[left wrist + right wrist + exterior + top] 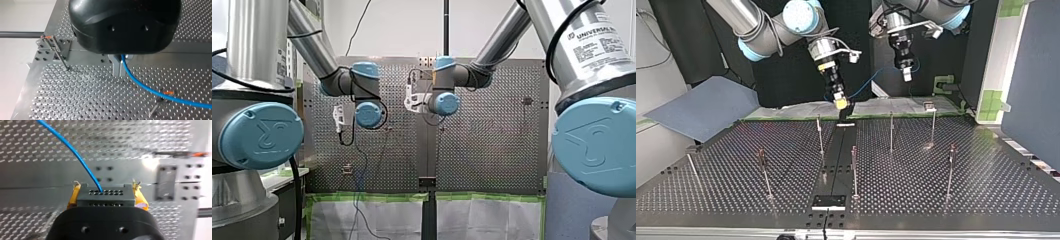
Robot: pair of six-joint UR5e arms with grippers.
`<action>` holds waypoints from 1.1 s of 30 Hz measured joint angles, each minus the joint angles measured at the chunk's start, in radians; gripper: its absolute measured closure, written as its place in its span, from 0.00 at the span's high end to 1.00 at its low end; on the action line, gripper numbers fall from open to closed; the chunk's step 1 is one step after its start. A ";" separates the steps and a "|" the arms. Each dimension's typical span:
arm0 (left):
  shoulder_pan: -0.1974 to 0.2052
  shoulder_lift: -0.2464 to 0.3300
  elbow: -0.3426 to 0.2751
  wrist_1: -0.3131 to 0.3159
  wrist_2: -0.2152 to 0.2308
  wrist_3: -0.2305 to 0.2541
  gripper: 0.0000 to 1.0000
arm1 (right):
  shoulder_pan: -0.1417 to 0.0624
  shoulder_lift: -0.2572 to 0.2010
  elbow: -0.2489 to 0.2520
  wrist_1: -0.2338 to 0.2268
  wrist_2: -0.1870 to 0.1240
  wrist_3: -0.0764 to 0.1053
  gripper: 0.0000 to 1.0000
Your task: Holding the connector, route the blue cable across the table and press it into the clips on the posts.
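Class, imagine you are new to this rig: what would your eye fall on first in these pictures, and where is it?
The bright blue cable stands out, curving away from the black connector clamped between the yellow pads of my right pincer. My left pincer grips the same cable further along. In the top view, thin posts stand across the perforated table.

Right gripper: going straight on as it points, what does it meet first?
Likely the table's smooth centre strip, touched first by the connector my right gripper holds; depth is unclear.
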 joint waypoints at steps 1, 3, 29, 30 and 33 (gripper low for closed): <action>0.003 0.003 0.000 -0.006 0.001 0.003 0.00 | 0.003 -0.008 -0.008 0.008 0.000 0.000 0.00; 0.007 0.006 -0.001 -0.020 0.006 0.006 0.00 | 0.009 -0.026 -0.026 0.026 0.000 0.000 0.00; 0.097 0.141 0.024 -0.131 0.110 -0.188 0.00 | 0.092 -0.134 -0.102 0.160 -0.001 0.012 0.00; 0.104 0.147 0.024 -0.139 0.116 -0.195 0.00 | 0.094 -0.134 -0.106 0.160 -0.001 0.014 0.00; 0.130 0.157 0.027 -0.156 0.137 -0.221 0.00 | 0.098 -0.133 -0.117 0.161 -0.002 0.026 0.00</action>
